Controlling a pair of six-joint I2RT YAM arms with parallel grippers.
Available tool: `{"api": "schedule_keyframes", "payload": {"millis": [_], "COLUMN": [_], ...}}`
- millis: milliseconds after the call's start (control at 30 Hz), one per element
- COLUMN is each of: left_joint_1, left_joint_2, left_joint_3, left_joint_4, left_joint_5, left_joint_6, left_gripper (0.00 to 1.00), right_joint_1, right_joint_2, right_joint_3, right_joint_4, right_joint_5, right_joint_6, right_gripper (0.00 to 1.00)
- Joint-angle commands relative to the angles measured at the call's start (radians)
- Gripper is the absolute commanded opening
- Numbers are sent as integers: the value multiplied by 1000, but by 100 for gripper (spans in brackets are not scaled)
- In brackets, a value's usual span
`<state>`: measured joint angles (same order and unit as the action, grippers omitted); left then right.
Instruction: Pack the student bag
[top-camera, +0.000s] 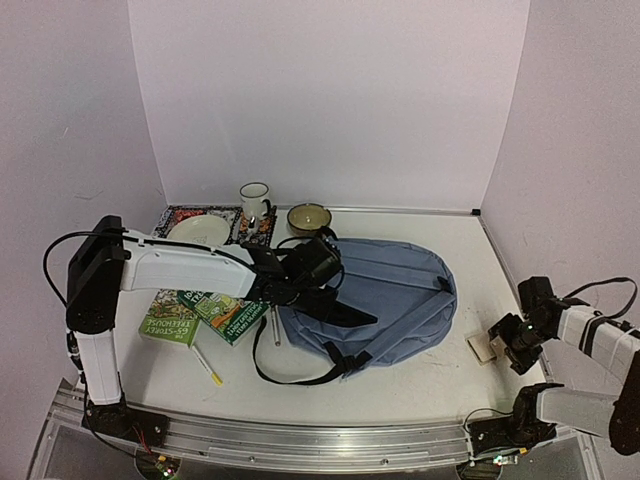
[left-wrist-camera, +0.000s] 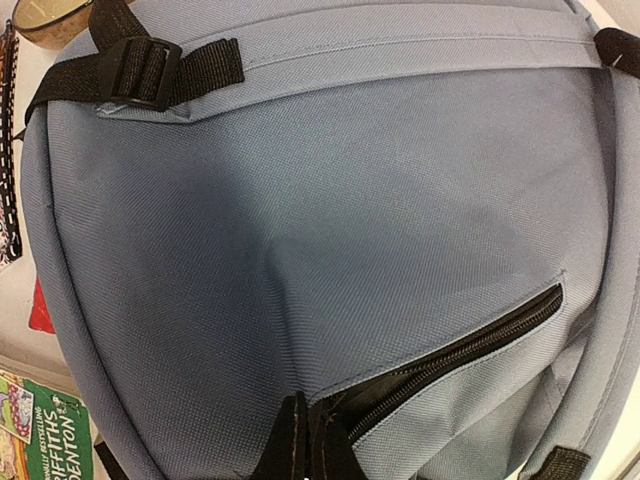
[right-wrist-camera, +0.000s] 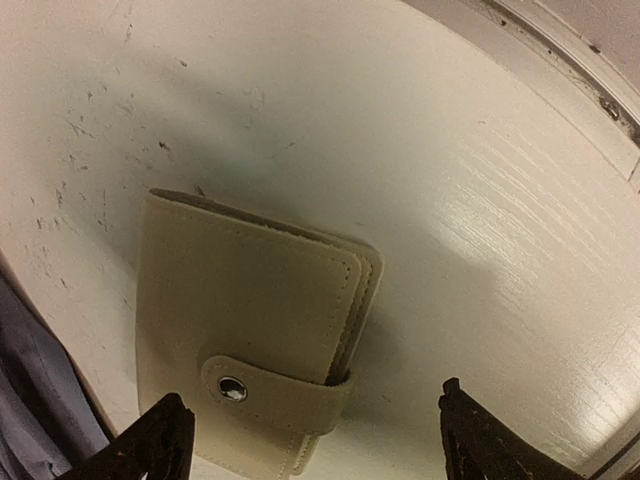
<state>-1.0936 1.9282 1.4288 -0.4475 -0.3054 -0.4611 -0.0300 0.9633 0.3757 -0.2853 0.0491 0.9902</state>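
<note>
While the large grey-blue fabric backpack (top-camera: 400, 290) lies flat across the middle of the white table (top-camera: 420, 390), I have the left hand (left-wrist-camera: 308, 440) down at the backpack's left end, by the black zip (left-wrist-camera: 470, 345) of the front pocket. Its fingers are pressed together, and I cannot tell whether they pinch anything.

Just off the backpack's right edge, the right hand (right-wrist-camera: 320, 440) hangs with its jaws spread wide over a small cream snap-tab wallet (right-wrist-camera: 250, 300) lying flat. One fingertip sits at the wallet's corner and the other stands apart from it.

Left of the backpack lie green paperback books (top-camera: 200, 312) and a pen (top-camera: 207, 365). Behind the backpack stand a white mug (top-camera: 254, 200) and an olive bowl (top-camera: 308, 217).
</note>
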Motion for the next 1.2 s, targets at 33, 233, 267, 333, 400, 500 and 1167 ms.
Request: {"api": "schedule_keyframes", "payload": {"millis": [33, 233, 267, 333, 400, 500, 1167], "left_joint_1": [6, 6, 6, 6, 6, 6, 20], "left_joint_2": [-36, -37, -37, -37, -37, -41, -69], "left_joint_3": [69, 67, 66, 65, 63, 58, 58], "left_joint_4": [27, 27, 28, 27, 27, 27, 27], "left_joint_5": [28, 50, 53, 57, 59, 55, 46], "left_joint_6": [-27, -30, -31, -34, -36, -41, -162], "left_gripper": [0, 0, 0, 0, 0, 0, 0], "right_joint_1": [-5, -5, -6, -5, -5, -6, -6], "right_joint_2": [22, 51, 66, 93, 118, 137, -55], "right_joint_3": [-31, -66, -66, -64, -63, -60, 39], "right_joint_4": [24, 132, 149, 178, 208, 261, 246], "right_joint_5": [-37, -101, -110, -121, -125, -140, -271], "right_joint_6": [31, 37, 31, 18, 3, -24, -222], "right_gripper": [77, 69, 68, 65, 62, 57, 0]}}
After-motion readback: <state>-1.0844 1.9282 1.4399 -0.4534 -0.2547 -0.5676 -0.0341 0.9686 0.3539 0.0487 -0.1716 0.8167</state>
